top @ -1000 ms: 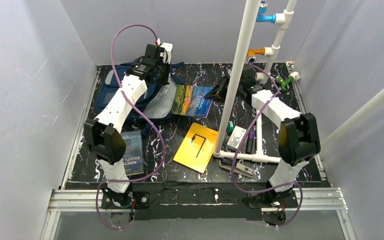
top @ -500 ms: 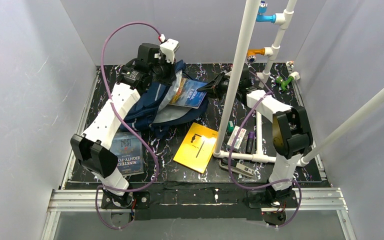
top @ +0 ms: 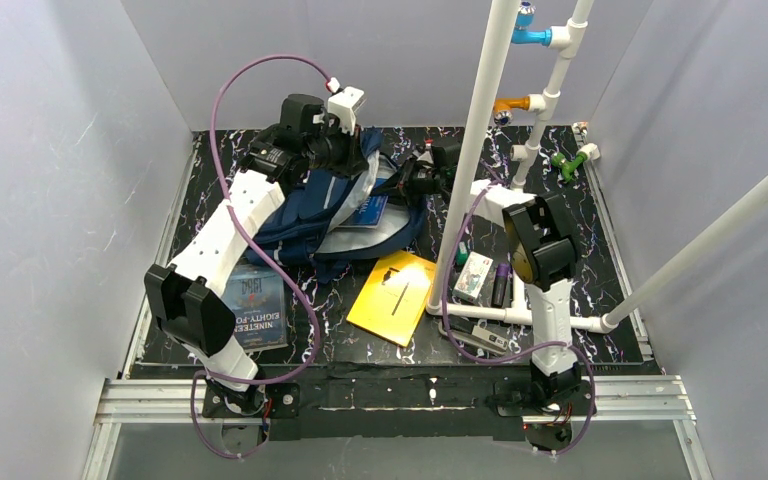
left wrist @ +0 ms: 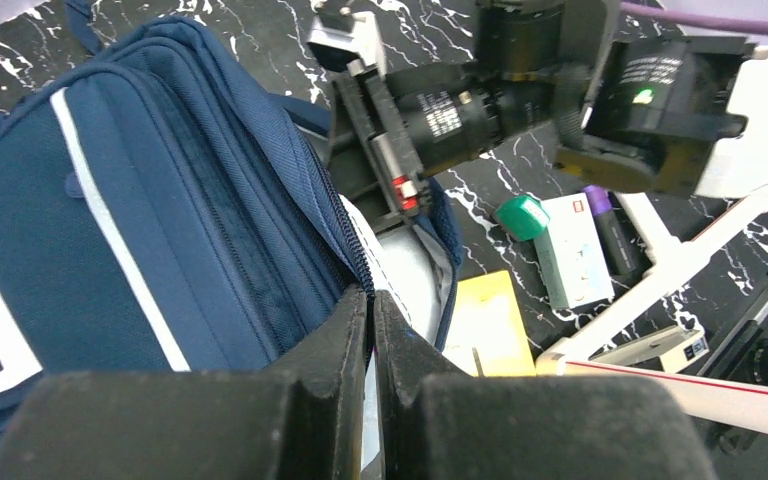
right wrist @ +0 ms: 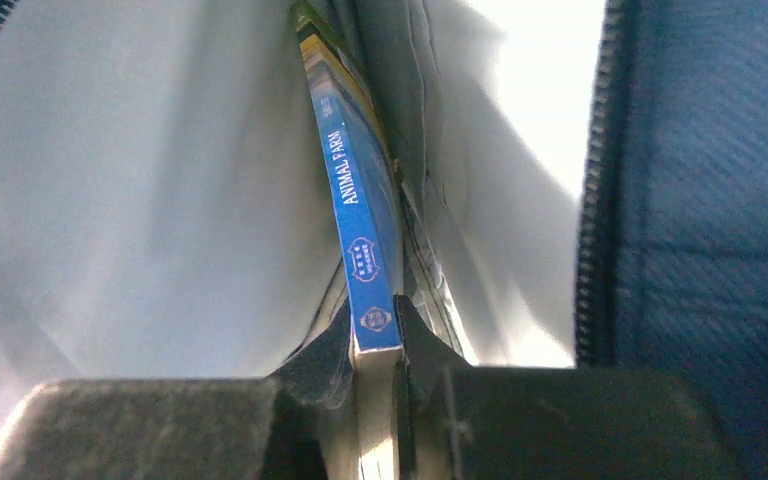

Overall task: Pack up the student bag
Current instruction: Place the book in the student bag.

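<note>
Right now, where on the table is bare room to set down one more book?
Best is the bare table at the right, between the white pipe frame and the green fitting. A narrower gap lies between the yellow book and the blue book. Crowded: around the student bag, and by the small box.

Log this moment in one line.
left hand: shut on student bag rim | right hand: shut on Animal Farm book | book: partly inside bag
</note>
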